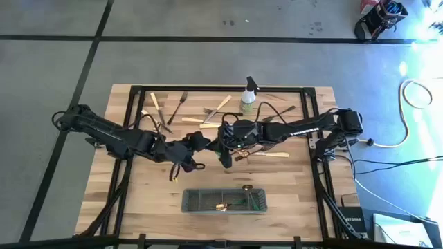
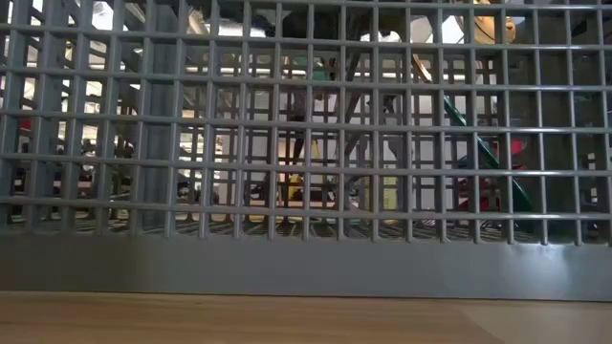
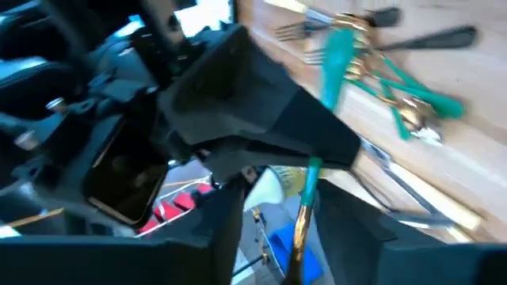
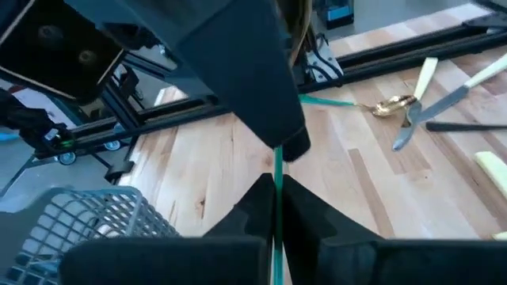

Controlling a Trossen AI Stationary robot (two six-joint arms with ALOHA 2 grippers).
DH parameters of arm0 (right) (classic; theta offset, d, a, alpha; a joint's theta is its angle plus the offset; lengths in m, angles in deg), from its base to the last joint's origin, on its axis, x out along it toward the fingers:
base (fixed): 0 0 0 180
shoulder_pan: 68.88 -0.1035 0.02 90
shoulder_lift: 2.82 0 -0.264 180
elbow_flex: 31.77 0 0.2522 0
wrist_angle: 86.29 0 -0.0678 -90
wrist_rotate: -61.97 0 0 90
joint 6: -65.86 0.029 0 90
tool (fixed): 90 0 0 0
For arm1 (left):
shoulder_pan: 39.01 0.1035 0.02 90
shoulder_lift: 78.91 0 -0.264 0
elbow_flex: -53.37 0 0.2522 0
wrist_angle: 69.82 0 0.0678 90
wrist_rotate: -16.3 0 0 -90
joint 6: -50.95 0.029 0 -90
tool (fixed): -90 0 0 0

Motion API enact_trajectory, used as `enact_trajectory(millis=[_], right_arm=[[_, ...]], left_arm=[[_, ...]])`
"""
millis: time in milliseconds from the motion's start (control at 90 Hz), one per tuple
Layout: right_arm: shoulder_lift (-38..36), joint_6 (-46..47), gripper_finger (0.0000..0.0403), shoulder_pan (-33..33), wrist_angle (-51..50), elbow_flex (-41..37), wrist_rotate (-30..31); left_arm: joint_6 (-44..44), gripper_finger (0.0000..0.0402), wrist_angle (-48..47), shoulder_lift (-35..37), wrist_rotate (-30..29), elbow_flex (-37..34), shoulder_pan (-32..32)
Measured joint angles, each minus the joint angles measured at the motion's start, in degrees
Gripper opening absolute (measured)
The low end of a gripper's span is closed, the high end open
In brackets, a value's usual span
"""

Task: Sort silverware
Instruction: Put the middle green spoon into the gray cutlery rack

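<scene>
At the table's middle my two grippers meet over a slim green-handled gold piece of silverware (image 3: 303, 207). My right gripper (image 4: 275, 186) is shut on it. My left gripper (image 3: 273, 202) is open, its fingers on either side of the piece's gold part; whether they touch it I cannot tell. More silverware (image 1: 208, 123) lies loose on the far half of the table. It includes green-handled pieces (image 3: 400, 83), a gold spoon (image 4: 392, 104) and cream-handled knives (image 4: 424, 83). The grey mesh caddy (image 1: 225, 200) stands near the front edge with a few pieces inside. My right gripper pinches the piece's thin green handle (image 4: 277, 168) between its two fingers. The handle runs straight out ahead from between them. The piece is lifted clear of the table, and its gold end reaches between my left gripper's fingers.
A small spray bottle (image 1: 248, 97) stands at the table's far middle among the loose pieces. A black frame (image 1: 304, 91) runs around the tabletop. The caddy's mesh wall (image 2: 306, 143) fills the low view. Bare wood lies between the grippers and the caddy.
</scene>
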Motion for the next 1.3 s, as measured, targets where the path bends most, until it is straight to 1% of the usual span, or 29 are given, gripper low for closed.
enact_trajectory(millis=[89,189,433,567,678,733,811,900,1011,1089,1189,1300], right_arm=[[-0.79,0.0,0.0,0.17,0.08,0.0,0.25],[-1.53,0.0,0.0,0.39,-0.45,0.0,0.88],[-4.14,-0.07,0.0,0.43,-3.7,-0.23,3.06],[-7.33,-0.11,0.0,0.41,-4.15,-1.86,4.0],[-11.65,-0.06,0.0,0.34,-4.13,-4.91,6.69],[-14.11,0.03,0.0,-0.22,-3.55,-7.09,8.6],[-17.83,0.54,0.0,-1.33,-0.17,-10.86,11.29],[-21.93,1.72,0.0,-3.83,3.74,-14.56,13.22],[-25.16,2.6,0.0,-10.17,2.52,-16.52,22.09],[-25.88,2.21,0.0,-15.64,1.38,-16.57,26.89],[-26.13,2.25,0.0,-22.08,2.11,-16.57,31.46],[-26.12,6.11,0.0,-27.69,-1.9,-16.55,36.58]], left_arm=[[0.24,0.0167,3.96,0.04,-1.76,0.0,-0.79],[0.53,0.0178,5.84,0.09,-3.4,0.0,-1.34],[-0.49,0.018,6.14,0.52,-6.86,0.02,-2.2],[-1.18,0.018,6.53,1.57,-10.45,0.02,-3.94],[-6.08,0.018,6.27,3.21,-13.9,0.02,-5.8],[-11.31,0.018,6.23,4.31,-14.95,0.02,-6.66],[-19.6,0.018,5.64,5.85,-14.79,0.02,-7.48],[-26.73,0.018,4.12,7.46,-12.17,0.02,-7.69],[-32.73,0.018,3.49,9.24,-10.03,-0.48,-7.38],[-36.1,0.018,2.8,9.85,-8.66,-0.48,-6.7],[-39.82,0.018,2.68,10.12,-6.69,-0.48,-5.51],[-42.69,0.018,2.51,10.1,-4.27,-0.5,-4.19]])
